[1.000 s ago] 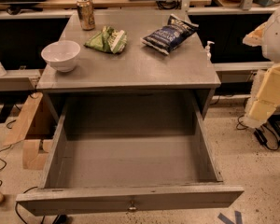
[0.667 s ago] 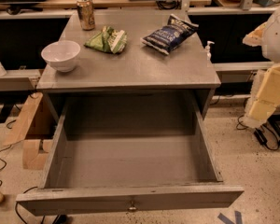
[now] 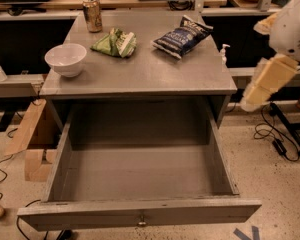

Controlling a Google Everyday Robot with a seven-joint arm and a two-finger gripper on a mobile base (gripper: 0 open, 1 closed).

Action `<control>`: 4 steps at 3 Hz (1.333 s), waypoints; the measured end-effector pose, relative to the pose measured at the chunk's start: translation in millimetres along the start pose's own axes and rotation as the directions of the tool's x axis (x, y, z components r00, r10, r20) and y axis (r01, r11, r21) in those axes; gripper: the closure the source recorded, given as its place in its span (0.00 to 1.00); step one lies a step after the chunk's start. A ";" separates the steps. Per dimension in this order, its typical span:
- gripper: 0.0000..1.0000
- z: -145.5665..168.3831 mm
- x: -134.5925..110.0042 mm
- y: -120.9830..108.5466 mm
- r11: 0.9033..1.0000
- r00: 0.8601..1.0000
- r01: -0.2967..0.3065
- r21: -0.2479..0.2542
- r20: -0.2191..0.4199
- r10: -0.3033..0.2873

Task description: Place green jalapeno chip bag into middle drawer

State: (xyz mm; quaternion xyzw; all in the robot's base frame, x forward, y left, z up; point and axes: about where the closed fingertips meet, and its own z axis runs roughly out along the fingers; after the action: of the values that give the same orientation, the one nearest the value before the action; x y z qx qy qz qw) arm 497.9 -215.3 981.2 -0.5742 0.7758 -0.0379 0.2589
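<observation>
The green jalapeno chip bag (image 3: 115,43) lies on the grey cabinet top (image 3: 140,71), left of centre towards the back. The middle drawer (image 3: 140,176) is pulled fully out below the top, and nothing shows inside it. Its flat front panel has a small metal knob (image 3: 141,222) at the centre. My arm is at the right edge of the view, and its cream end part, the gripper (image 3: 264,84), hangs beside the cabinet's right side. It is well away from the bag and holds nothing that I can see.
A white bowl (image 3: 65,59) stands at the top's left edge. A drink can (image 3: 93,14) stands at the back left and a dark blue chip bag (image 3: 182,36) lies at the back right. A cardboard box (image 3: 32,141) and cables lie on the floor.
</observation>
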 end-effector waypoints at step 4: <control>0.00 83.9 -77.4 -104.6 0.968 0.931 -0.160 0.193 0.355 0.083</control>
State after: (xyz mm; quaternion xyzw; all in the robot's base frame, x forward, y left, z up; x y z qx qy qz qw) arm 642.4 -160.1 973.7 -0.4907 0.7439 -0.0058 0.4537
